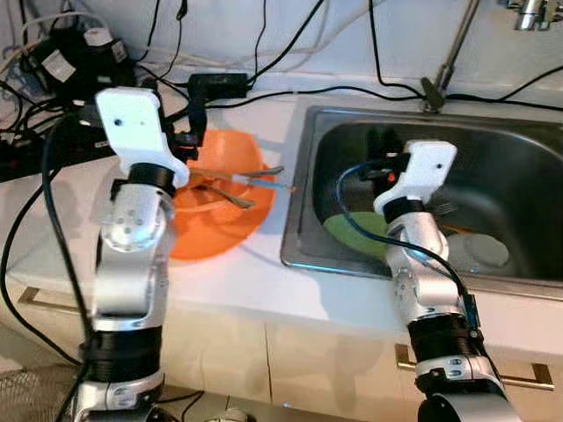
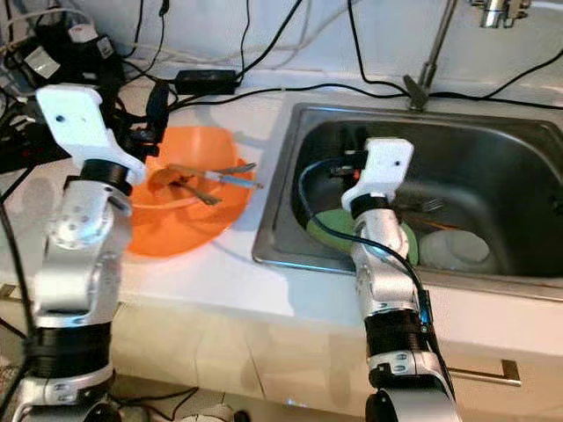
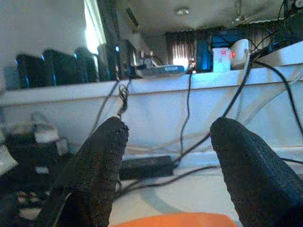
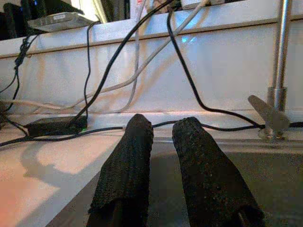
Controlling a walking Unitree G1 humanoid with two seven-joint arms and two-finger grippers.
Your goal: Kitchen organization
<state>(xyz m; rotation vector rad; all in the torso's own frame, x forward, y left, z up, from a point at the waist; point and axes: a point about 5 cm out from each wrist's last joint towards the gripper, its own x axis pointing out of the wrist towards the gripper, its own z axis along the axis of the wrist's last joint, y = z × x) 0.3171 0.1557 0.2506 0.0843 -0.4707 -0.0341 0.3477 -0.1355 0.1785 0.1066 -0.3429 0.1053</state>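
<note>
Left gripper (image 3: 165, 165) wide apart, empty, poised just above orange bowl (image 1: 220, 224) holding cutlery (image 1: 242, 180) – staging spot beside sink (image 1: 303, 237); right gripper (image 4: 163, 163) nearly closed, empty, raised over sink, green plate (image 1: 352, 230) below

- Orange bowl (image 1: 215, 224) beside the sink, plain, no pattern.
- Silver cutlery (image 1: 251, 176) inside the bowl; one piece shows a pale blue handle.
- Sink (image 1: 519, 149): grey brushed steel.
- Green plate (image 1: 352, 230) inside the sink, next to a white dish (image 1: 479, 251).
- Counter (image 1: 264, 281) around the sink: white.
- Cables (image 1: 290, 44) behind the sink: black.
- Left gripper (image 3: 168, 165) and right gripper (image 4: 163, 165): black, textured fingers.
- Arms: silver with white wrist housings.
</note>
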